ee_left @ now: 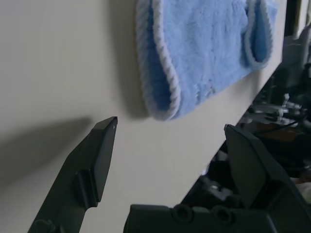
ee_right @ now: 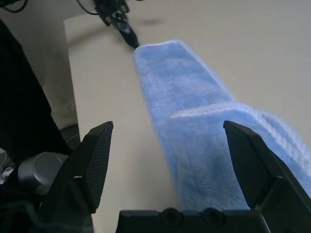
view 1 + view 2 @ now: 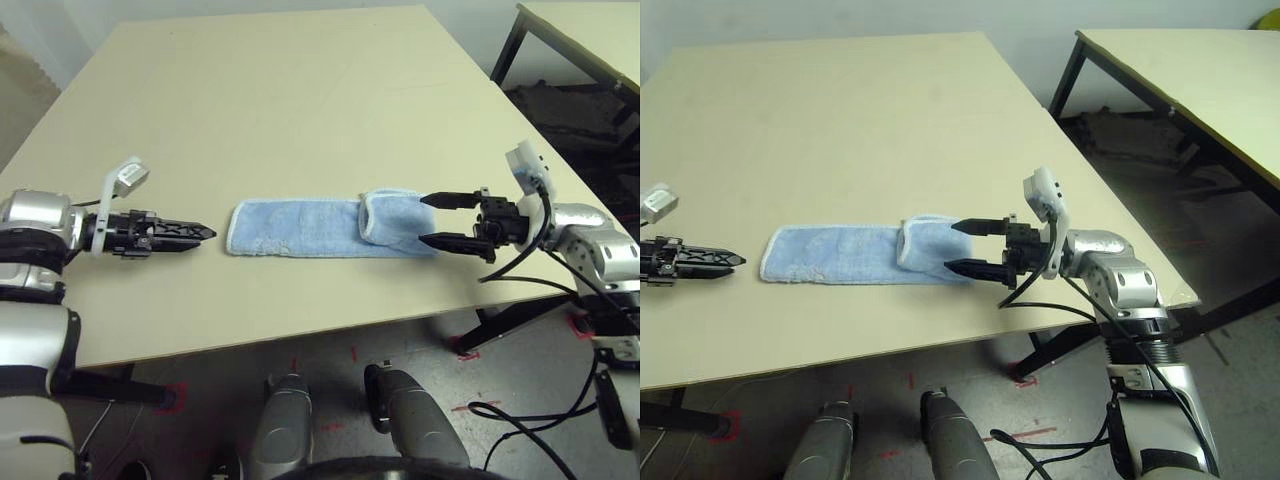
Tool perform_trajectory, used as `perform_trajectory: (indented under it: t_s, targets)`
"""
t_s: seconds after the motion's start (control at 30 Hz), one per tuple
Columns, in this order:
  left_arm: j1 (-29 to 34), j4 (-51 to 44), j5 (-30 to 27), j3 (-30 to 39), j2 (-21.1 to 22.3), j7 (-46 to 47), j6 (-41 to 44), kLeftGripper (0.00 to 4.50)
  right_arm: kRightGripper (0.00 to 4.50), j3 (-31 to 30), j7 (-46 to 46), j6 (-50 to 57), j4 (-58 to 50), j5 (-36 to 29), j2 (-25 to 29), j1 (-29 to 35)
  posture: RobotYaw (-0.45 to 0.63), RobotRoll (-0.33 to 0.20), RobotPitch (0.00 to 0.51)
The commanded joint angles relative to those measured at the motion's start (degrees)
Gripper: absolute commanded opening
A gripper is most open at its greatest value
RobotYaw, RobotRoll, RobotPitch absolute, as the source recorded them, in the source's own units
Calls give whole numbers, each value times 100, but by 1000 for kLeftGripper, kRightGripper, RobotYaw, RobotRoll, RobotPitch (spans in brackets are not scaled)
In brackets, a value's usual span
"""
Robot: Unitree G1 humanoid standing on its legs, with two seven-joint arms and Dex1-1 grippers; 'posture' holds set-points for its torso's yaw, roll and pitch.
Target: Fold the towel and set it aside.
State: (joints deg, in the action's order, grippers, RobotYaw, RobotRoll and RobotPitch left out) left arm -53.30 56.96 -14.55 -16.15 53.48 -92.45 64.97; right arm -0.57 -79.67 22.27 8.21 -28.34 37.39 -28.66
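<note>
The towel [image 3: 320, 228] lies as a long narrow strip across the near-centre of the desk [image 3: 260, 110], long axis running 9-to-3 o'clock. Its 3 o'clock end is already flipped over itself in a short flap w/ white edging; rest is flat, more than one layer high.

Left end effector [image 3: 200, 233] sits just off the towel's 9 o'clock end, not touching, fingers spread wide per its wrist view, nothing held. Right end effector [image 3: 432, 220] is at the 3 o'clock end, jaws wide, one finger toward 12 and one toward 6, held above the flap but not clamped; empty too.

Risks, judged from here:
- Right jaws close too shallow → pinch top layer only, flap peels open instead of carrying over.
- Left tip pushes in low along the desk → bunches the 9 o'clock end, strip skews.
- Towel lies close to the desk's 6 o'clock edge; a drag toward 6 could slide it off.
- Uneven pull btwn arms → fold lands crooked, edges mismatched.
</note>
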Motion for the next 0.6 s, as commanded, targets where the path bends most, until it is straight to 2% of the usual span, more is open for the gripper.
perform_trajectory:
  t_s: [0.03, 0.3, 0.6]
  targets:
    - [-149, 393, 204, 10, -152, 117, 52, 4500, 4465, -16, 41, 79, -267, -24, 76, 104, -17, 0, 150]
    - [-463, 1060, 322, 483, -653, 758, -150, 4500, 4465, 30, 139, 170, -531, -117, 102, 152, -28, 0, 150]
    - [-578, 1286, 506, 812, -1042, 1137, -217, 4500, 4465, 42, 174, 199, -606, -172, 99, 131, -31, 0, 153]
